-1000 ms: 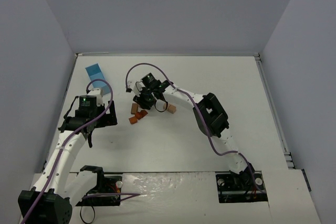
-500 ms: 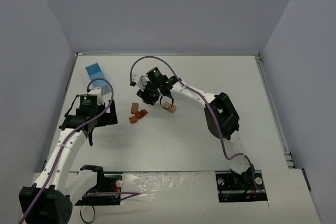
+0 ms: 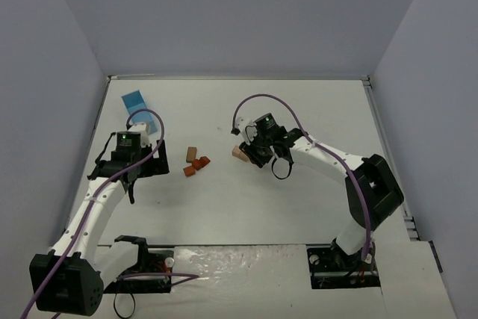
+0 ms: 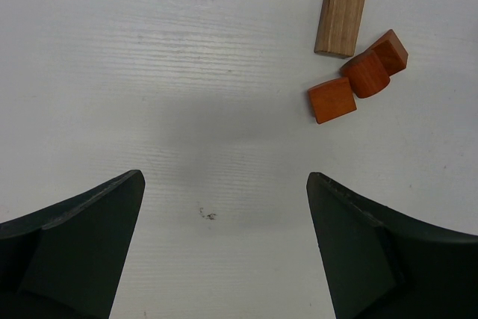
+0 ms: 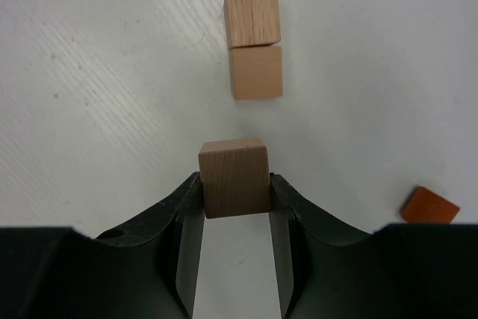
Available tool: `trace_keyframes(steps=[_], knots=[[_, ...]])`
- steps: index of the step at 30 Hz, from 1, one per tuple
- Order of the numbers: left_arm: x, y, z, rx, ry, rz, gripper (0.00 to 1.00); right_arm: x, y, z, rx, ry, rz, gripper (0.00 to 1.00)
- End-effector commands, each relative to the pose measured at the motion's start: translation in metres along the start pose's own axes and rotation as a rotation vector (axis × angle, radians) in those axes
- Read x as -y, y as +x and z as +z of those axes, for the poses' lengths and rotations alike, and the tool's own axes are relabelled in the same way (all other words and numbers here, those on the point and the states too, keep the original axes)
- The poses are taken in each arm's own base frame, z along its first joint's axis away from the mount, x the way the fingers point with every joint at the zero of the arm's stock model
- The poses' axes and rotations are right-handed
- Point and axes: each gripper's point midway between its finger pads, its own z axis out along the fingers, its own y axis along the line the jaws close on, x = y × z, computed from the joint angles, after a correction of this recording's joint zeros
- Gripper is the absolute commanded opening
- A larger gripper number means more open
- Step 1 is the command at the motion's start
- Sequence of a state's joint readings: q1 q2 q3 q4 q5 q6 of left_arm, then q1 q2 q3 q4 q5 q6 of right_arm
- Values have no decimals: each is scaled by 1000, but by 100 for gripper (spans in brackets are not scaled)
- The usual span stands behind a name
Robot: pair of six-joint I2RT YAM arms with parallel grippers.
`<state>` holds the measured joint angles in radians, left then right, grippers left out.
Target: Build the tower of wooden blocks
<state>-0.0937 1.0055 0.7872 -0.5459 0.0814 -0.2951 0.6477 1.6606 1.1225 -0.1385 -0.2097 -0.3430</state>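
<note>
Right pincer clamped on 1 tan cube at frame centre, aligned below 2 abutting tan cubes, probably to add to that base; left pincer wide open, empty, parked clear of 3 reddish blocks upper right.

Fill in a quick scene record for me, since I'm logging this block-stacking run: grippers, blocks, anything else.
right gripper: shut on a tan block
left gripper: open, holding nothing, over bare table
tan pair: two blocks touching, in line just ahead of the held one
loose group: one long tan block and three reddish-brown blocks, close together
blue box: far left of the table
</note>
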Motion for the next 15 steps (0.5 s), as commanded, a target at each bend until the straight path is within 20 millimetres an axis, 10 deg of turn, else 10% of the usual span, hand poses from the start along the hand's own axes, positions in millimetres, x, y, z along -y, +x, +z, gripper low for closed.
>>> trace_keyframes(steps=[1, 15], knots=[[4, -20, 0, 70, 14, 13, 88, 10, -3, -12, 79, 75, 59, 0], [2, -19, 2, 60, 7, 22, 88, 6, 42, 31, 18, 38, 101, 0]])
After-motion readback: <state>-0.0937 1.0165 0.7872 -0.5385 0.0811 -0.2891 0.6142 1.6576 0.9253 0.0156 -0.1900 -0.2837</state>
